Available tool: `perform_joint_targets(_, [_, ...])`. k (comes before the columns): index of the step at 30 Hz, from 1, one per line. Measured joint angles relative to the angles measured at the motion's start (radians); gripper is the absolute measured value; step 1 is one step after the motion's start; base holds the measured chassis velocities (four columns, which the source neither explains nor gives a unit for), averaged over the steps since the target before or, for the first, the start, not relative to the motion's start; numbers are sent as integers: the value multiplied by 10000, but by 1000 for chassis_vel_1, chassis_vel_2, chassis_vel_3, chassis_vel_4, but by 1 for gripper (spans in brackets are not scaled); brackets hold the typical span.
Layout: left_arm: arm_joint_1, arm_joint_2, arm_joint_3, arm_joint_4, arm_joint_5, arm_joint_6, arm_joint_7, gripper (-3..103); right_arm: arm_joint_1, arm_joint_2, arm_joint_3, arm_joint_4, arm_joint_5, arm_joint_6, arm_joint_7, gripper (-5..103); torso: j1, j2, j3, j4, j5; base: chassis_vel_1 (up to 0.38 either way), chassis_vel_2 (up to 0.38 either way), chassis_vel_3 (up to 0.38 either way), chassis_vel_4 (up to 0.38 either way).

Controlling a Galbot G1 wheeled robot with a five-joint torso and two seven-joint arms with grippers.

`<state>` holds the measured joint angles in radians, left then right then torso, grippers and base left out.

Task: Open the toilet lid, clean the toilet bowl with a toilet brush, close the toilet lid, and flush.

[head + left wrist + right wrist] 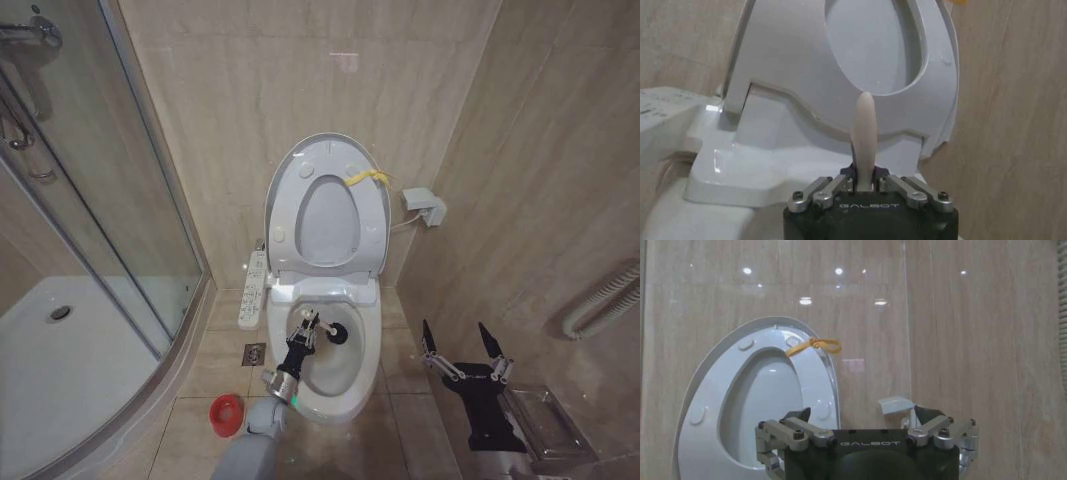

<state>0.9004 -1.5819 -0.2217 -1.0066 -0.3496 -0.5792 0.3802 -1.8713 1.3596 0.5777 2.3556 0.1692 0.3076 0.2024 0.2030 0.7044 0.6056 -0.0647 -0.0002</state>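
Note:
The toilet lid (326, 148) stands raised against the wall, a yellow strip (366, 178) tied at its edge, with the seat ring (287, 215) lifted against it. My left gripper (306, 331) hangs over the toilet bowl (372, 350), shut on the toilet brush; its dark head (339, 333) sits inside the bowl near the back. In the left wrist view the white handle (863, 130) sticks out from my left gripper (864, 186). My right gripper (463, 346) waits open to the right of the bowl, empty, facing the lid (710, 375).
A red holder cup (227, 411) stands on the floor left of the bowl, near a floor drain (254, 353). A white button panel (253, 290) leans by the wall. The glass shower enclosure (100, 200) and tray (40, 360) close off the left. A white wall box (425, 205) hangs at the right.

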Motion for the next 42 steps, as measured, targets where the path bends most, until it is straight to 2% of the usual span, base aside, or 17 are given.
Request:
perform_joint_targets(3, [-32,78,118,-98,-785,222,63,16,0,0,0,-1,0,0,0,100,0,-1,0,4,1,0,0,0,0])
perform_joint_targets(7, [108,259,521,-1283,-4153,1381,90,16,0,0,0,0,0,0,0,100,0,-1,0,4,2,0,0,0,0])
perform_joint_targets(8, [108,259,521,-1283,-4153,1381,90,16,0,0,0,0,0,0,0,100,0,-1,0,4,2,0,0,0,0])
perform_joint_targets(10, [142,400,655,-1761,-5056,1747,-17,16,0,0,0,0,0,0,0,100,0,0,-1,6,2,0,0,0,0])
perform_joint_targets(13, [93,496,659,-1711,-4846,1769,-54,16,0,0,0,0,0,0,0,100,0,0,-1,6,2,0,0,0,0])
perform_joint_targets(15, [-39,600,560,-1152,-3557,1465,107,16,0,0,0,0,0,0,0,100,1,0,-1,5,1,0,0,0,0])
perform_joint_targets(16, [-39,600,560,-1152,-3557,1465,107,16,0,0,0,0,0,0,0,100,1,0,-1,5,1,0,0,0,0])
perform_joint_targets(19, [-110,680,384,-516,-1868,1051,313,16,0,-1,0,0,0,0,0,100,0,0,-1,9,1,0,0,0,0])
perform_joint_targets(20, [-110,680,384,-516,-1868,1051,313,16,0,-1,0,0,0,0,0,100,0,0,-1,9,1,0,0,0,0])
perform_joint_targets(23, [-203,584,145,-84,-28,481,296,16,0,0,0,0,0,0,0,100,0,1,-2,8,3,0,0,0,0])
perform_joint_targets(24, [-203,584,145,-84,-28,481,296,16,0,0,0,0,0,0,0,100,0,1,-2,8,3,0,0,0,0])
perform_joint_targets(27, [-240,522,29,-35,1312,130,224,16,0,0,0,0,0,0,0,100,0,0,-2,3,2,0,0,0,0])
perform_joint_targets(32, [-240,586,150,-55,1007,253,57,16,0,0,0,0,0,0,0,100,0,1,-2,6,2,0,0,0,0])
perform_joint_targets(34, [-293,619,354,-35,-342,845,-280,16,0,0,0,0,0,0,0,100,0,0,-2,10,4,0,0,0,0])
perform_joint_targets(35, [-335,618,382,20,-638,974,-337,16,0,0,0,0,0,0,0,100,0,1,-2,9,3,0,0,0,0])
perform_joint_targets(37, [-249,726,490,-602,-2099,1192,-298,16,0,0,0,0,0,0,0,100,0,1,-1,6,3,0,0,0,0])
perform_joint_targets(42, [-258,775,509,-599,-2058,1272,-518,16,0,0,0,-1,0,0,0,100,-1,1,-2,1,1,0,0,0,0])
